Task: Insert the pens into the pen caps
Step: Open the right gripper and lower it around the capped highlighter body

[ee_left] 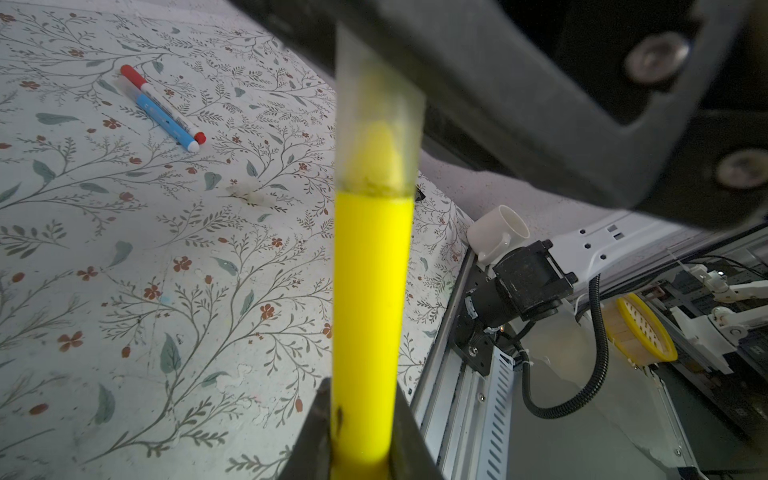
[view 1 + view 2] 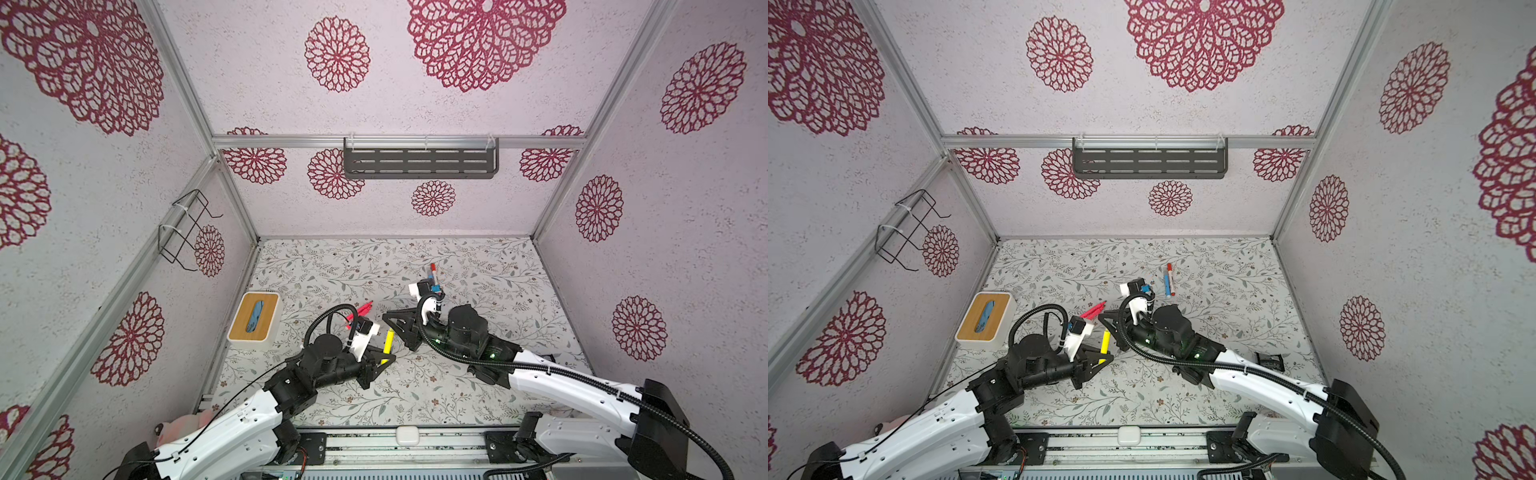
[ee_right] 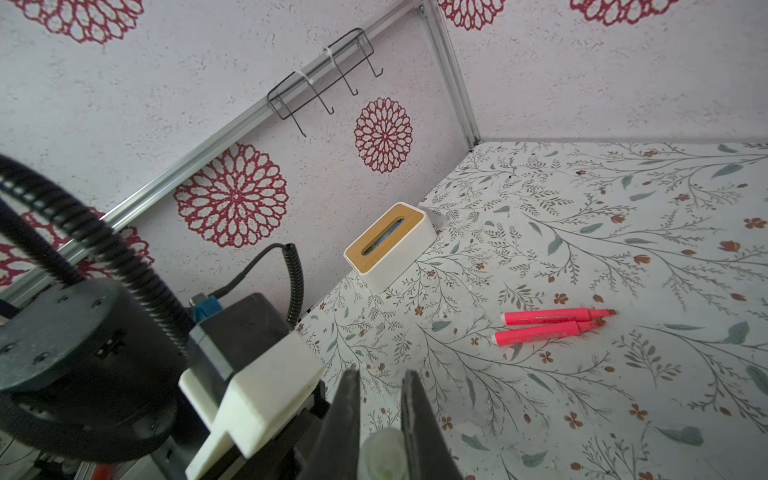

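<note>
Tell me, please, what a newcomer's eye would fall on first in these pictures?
The bright yellow pen at mid-table stands out, gripped by the left hand, its tip inside a translucent cap pinched by the right hand. Next, two pink pens lie uncapped side by side just beyond the left arm, and a blue pen lies against a white pen with red ends farther back.

Both top views: high over the front edge, angled down toward the back wall, covering the whole table (image 2: 478, 257) and both arms. Left wrist: very close along the yellow pen (image 1: 370, 291), facing across the table toward the right arm's base; the blue pen (image 1: 164, 120) also shows in a top view. Right wrist: low, looking past the clear cap (image 3: 382, 455) toward the left wall; tissue box (image 3: 388, 245) and pink pens (image 3: 552, 326) are shared with both top views.
</note>
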You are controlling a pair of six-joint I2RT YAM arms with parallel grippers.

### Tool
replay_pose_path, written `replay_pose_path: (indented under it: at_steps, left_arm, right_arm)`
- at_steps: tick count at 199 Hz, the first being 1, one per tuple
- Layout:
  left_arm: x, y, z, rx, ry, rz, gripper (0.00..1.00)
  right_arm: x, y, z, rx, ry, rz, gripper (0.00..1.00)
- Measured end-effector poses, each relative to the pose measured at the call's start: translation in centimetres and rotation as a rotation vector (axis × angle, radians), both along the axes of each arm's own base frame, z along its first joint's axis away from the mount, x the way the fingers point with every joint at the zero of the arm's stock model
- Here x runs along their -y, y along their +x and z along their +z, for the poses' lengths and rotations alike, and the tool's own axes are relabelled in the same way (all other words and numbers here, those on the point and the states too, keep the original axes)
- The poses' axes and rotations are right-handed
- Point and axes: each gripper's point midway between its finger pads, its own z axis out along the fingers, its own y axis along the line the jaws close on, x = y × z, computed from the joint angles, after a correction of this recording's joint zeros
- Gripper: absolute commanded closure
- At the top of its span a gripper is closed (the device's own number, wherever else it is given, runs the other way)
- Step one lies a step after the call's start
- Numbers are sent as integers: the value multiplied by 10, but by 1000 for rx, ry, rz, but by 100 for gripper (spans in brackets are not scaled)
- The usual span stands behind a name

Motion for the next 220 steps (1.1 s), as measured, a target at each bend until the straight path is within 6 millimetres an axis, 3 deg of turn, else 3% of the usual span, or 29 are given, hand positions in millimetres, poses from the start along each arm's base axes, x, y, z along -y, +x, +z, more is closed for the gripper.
replay_pose_path:
  at_steps: [66,87,98,116,130,163,177,196,220]
  left_arm:
    - [-1,-1,0,0,0,-12,100]
    - [1,1,2,17,-6,-16,100]
    - [4,3,6,27,-24,-18,100]
    - [-3,24,25,68,-79,68,100]
    - [-8,35,36,93,-119,116,100]
    - [-10,33,46,113,-159,123,100]
    - [-12,31,47,118,-172,124,100]
    - [-13,30,50,125,-182,123,100]
    - [-13,30,51,124,-186,120,100]
  right_arm:
    - [1,0,3,-3,-8,-12,100]
    - [5,1,10,-6,-46,-26,79]
    - [10,1,15,0,-67,-27,57]
    - [24,-12,9,-11,-140,12,51]
    - [36,-19,15,-4,-156,29,50]
    - [62,-16,67,78,-81,-3,50]
    - [65,-16,79,98,-59,-4,50]
    - [59,-17,75,88,-65,22,50]
    - [42,-13,50,36,-117,70,50]
